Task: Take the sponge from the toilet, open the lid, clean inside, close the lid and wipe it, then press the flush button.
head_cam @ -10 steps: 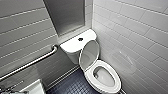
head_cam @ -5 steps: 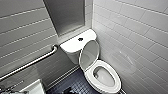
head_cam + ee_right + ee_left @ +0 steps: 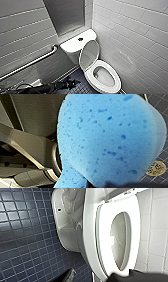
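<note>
The white toilet [image 3: 75, 45] stands in the tiled corner with its lid [image 3: 89, 55] raised against the tank. Its ring seat [image 3: 106, 83] is down over the bowl. The dark flush button [image 3: 80, 39] sits in the middle of the tank top. My left gripper [image 3: 71, 83] is open and low over the floor, left of the bowl; in the left wrist view one dark finger [image 3: 68, 276] shows beside the bowl's side [image 3: 72, 230]. The blue sponge [image 3: 110, 139] looms large in the right wrist view, with my right gripper [image 3: 110, 184] shut on its narrow end.
A metal grab rail [image 3: 30, 63] runs along the left wall. White tiled walls close in on the toilet at the right and behind it. The floor is dark blue mosaic tile [image 3: 25, 238] with a round drain [image 3: 156, 168].
</note>
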Robot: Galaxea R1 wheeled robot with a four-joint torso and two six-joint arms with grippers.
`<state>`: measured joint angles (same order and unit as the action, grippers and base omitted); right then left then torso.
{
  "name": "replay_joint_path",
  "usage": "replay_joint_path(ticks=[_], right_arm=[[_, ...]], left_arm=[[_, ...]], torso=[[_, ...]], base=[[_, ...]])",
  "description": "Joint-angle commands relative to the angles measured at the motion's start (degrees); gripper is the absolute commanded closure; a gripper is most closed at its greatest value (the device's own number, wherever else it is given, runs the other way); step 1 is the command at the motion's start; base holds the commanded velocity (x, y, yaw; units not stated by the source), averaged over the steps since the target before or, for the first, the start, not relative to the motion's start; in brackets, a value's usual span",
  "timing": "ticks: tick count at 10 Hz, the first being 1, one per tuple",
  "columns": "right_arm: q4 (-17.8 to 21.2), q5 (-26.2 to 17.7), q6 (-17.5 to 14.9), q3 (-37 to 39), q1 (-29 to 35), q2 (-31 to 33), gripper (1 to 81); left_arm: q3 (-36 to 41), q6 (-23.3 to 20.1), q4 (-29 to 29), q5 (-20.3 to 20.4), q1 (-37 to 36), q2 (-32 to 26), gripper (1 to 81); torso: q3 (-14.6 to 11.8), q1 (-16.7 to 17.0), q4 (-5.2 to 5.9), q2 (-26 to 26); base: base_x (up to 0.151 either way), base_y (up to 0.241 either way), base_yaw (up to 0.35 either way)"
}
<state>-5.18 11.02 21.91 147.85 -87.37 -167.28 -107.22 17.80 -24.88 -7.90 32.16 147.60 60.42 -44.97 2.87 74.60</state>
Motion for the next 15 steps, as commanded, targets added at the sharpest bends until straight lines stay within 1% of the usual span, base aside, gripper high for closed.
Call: replay_joint_path(ticks=[1,4,6,8,10,12,13,15], right_arm=[[-0.80,-4.08,-0.11,-0.20,-1.45,0.17,81.1],[-1.23,-4.08,-0.11,-0.20,-1.46,0.17,81.1],[-1.24,-4.08,-0.11,-0.20,-1.45,0.17,81.1],[-1.24,-4.08,-0.28,-0.20,-1.45,0.08,81.1],[-1.06,-4.08,-0.29,-0.47,-1.54,-0.10,81.1],[-1.06,-4.25,-0.29,-0.29,-1.72,-0.19,81.1],[-0.97,-4.16,-0.37,-0.20,-1.89,-0.27,81.1],[-1.05,-4.16,-0.37,-0.20,-1.81,-0.19,81.1]], left_arm=[[-1.24,-0.22,-6.31,-2.30,-10.48,-1.78,1.0],[-1.24,-0.04,-8.43,-2.38,-15.58,-2.22,1.0],[-0.80,0.04,-8.61,-2.38,-17.95,-1.87,1.0],[-0.80,0.57,-8.52,-2.47,-18.75,-1.08,1.0],[-0.90,0.57,-6.33,-3.52,-19.54,2.51,1.0],[-1.33,0.57,-5.62,-3.79,-20.07,4.81,1.0],[-1.77,0.57,-5.70,-3.79,-20.33,4.99,1.0],[-1.94,0.57,-6.14,-3.88,-20.51,2.63,1.0]], torso=[[0.00,0.00,0.00,0.00],[0.00,0.00,0.00,-0.02],[0.00,0.00,0.00,-0.04],[0.00,0.00,0.00,-0.06],[0.00,0.00,0.00,-0.09],[0.00,0.00,0.00,-0.09],[0.00,0.00,0.00,-0.09],[0.00,0.00,0.00,-0.09]], base=[[0.000,0.000,0.000],[0.000,0.000,0.000],[0.000,0.000,0.000],[0.000,0.000,0.000],[0.000,0.000,0.000],[0.000,0.000,0.000],[0.000,0.000,0.000],[0.000,0.000,0.000]])
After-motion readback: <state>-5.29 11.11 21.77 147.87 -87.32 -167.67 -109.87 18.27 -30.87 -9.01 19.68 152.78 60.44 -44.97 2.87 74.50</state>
